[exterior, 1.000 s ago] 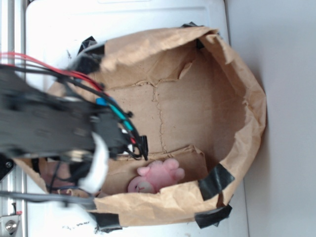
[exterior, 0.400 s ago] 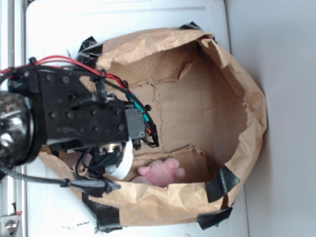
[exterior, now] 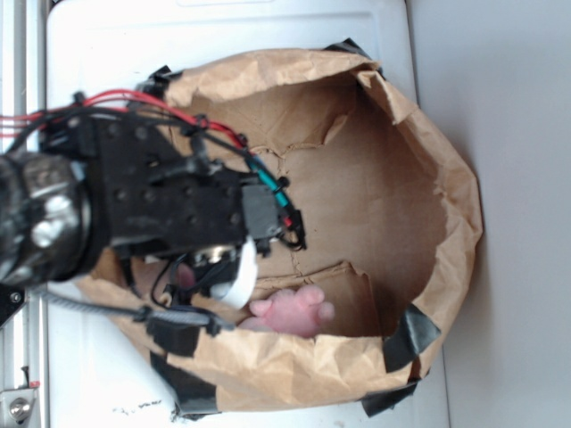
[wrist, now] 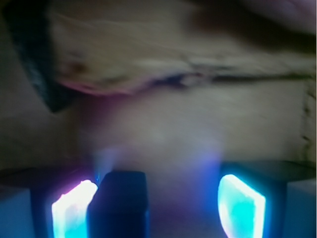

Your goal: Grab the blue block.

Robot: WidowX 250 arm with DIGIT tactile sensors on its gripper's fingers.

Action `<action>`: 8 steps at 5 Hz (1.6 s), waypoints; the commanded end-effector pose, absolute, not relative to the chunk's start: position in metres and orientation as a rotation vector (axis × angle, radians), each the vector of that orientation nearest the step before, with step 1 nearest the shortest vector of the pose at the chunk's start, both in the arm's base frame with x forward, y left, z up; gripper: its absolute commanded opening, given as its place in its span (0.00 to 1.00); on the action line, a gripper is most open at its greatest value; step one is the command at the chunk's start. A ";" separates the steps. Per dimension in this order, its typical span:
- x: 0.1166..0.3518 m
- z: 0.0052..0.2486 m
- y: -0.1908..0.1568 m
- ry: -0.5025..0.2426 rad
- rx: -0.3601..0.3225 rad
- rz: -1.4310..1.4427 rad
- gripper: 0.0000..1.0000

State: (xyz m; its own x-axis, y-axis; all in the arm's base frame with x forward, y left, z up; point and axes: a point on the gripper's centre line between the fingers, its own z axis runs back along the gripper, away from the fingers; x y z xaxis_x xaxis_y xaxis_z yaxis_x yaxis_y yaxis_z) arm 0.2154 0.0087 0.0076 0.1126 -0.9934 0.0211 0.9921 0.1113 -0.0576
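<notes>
Arm's moved further into the paper bag (exterior: 446,223) vs a sec ago. Gripper (wrist: 161,203) wide open; dark blue block (wrist: 119,201) sits against its left finger, not yet clamped.

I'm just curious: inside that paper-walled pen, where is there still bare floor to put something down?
The cardboard floor lies bare between the arm and the far paper wall. It is crowded at the near edge, where the pink plush bunny lies by the arm. The blue block is not visible.
</notes>
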 end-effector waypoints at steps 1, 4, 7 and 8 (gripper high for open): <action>0.210 0.002 0.024 0.033 -0.024 -1.441 1.00; 0.223 0.004 0.044 -0.027 0.005 -1.410 0.00; 0.214 0.039 0.069 -0.190 0.057 -1.286 0.00; 0.205 0.050 0.077 -0.299 0.057 -1.092 0.00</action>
